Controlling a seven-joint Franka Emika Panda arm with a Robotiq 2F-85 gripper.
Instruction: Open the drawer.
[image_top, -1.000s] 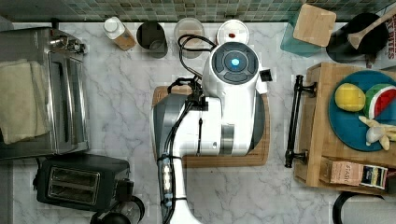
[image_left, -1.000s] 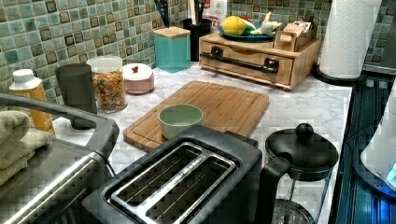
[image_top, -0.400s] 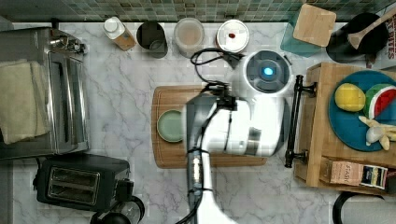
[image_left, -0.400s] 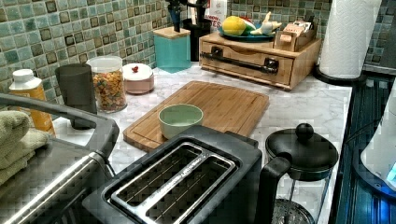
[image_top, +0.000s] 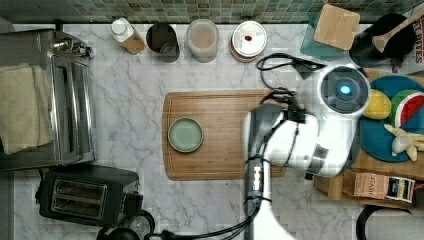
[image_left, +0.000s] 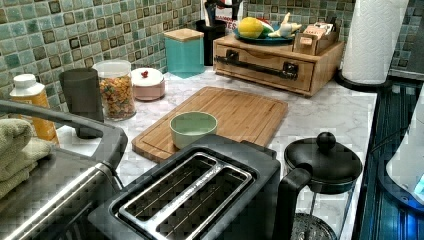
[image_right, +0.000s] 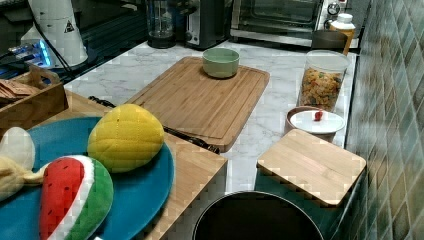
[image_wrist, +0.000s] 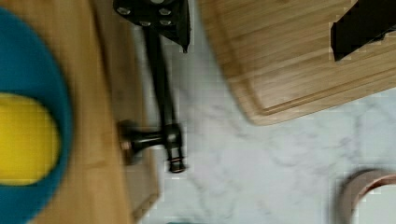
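Counter (image_top: 130, 115): veined white marble.
Drawer (image_left: 265, 67): pale bamboo box, shut, long black bar handle (image_wrist: 161, 84).
Gripper (image_wrist: 261, 23): jaws spread above handle.

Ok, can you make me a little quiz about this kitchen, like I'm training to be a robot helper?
1. True or false: the drawer is already pulled open.
2. Pick one: what sits on the cutting board? A) a green bowl B) a banana C) a spoon
3. Fill the gap: the drawer's long bar handle is coloured ____.

Key: 1 false, it is shut. 2 A. 3 black.
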